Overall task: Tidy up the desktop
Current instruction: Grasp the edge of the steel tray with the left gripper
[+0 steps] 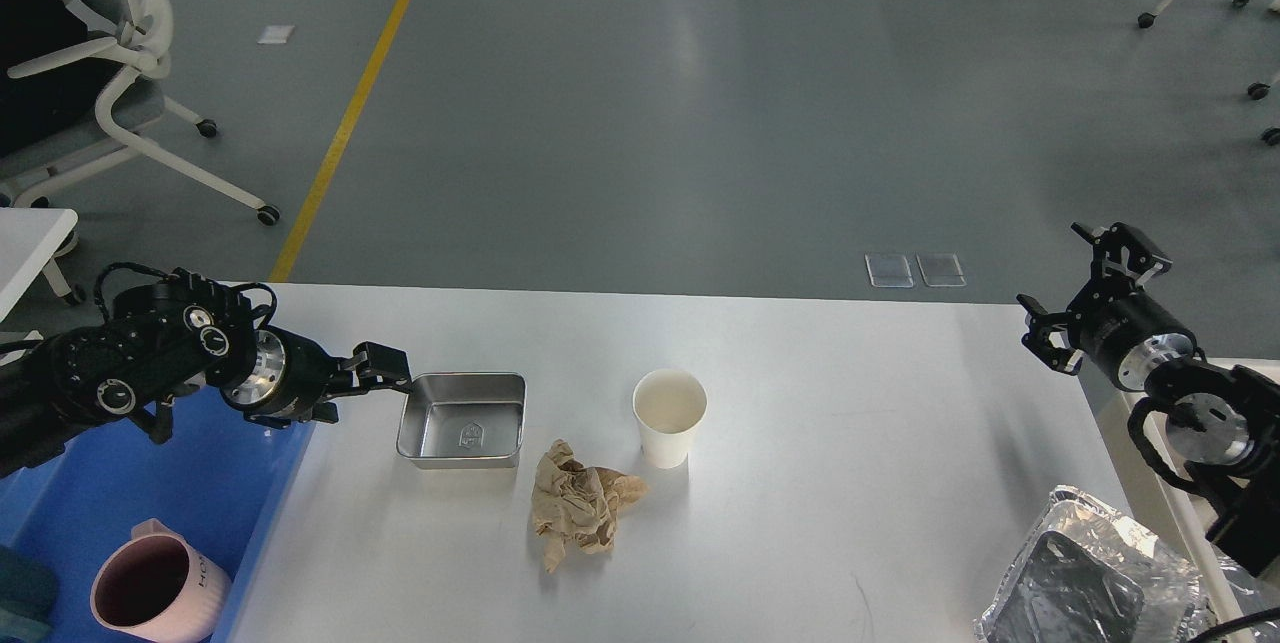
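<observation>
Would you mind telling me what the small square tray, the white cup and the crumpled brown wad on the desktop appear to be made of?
The square tray looks like stainless steel: a brushed silvery sheen with reflections and a stamped base. The white cup seems to be matte paper, with a thin rolled rim. The brown wad looks like unbleached paper, perhaps a napkin, judging by its dull, soft creases.
</observation>
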Tool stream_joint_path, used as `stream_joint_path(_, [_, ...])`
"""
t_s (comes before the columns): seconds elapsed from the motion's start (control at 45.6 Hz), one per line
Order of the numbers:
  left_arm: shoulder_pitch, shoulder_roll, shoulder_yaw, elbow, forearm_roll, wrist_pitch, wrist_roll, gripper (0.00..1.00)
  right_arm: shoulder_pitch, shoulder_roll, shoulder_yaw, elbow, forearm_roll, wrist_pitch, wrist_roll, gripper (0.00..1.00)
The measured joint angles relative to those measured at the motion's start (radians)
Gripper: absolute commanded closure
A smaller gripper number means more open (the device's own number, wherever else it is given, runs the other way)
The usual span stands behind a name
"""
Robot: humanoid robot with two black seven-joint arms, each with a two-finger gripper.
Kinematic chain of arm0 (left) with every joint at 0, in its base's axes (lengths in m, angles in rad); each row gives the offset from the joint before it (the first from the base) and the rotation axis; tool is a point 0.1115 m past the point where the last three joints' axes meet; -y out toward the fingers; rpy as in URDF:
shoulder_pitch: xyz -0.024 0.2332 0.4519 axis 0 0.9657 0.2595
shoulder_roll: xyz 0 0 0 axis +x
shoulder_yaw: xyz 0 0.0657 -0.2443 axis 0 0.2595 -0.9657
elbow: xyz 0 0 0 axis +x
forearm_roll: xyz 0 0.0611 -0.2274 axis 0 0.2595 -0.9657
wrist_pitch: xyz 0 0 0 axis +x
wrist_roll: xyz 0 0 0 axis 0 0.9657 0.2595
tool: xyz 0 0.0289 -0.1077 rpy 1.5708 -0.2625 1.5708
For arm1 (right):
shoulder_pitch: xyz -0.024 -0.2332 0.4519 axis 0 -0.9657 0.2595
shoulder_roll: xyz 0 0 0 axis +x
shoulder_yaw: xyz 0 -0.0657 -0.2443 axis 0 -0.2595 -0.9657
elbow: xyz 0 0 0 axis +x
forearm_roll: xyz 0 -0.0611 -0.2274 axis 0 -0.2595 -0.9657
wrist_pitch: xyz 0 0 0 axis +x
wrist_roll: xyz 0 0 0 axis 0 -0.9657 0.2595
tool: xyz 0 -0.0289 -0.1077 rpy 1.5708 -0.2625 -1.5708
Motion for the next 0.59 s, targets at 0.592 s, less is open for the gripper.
stream_joint_path(0.592, [0.016,-0.135,0.004,0.132,-0.001,0.031,0.03,0.04,-0.011,-0.004,-0.001,-0.002,0.0,0.001,0.002,0.0])
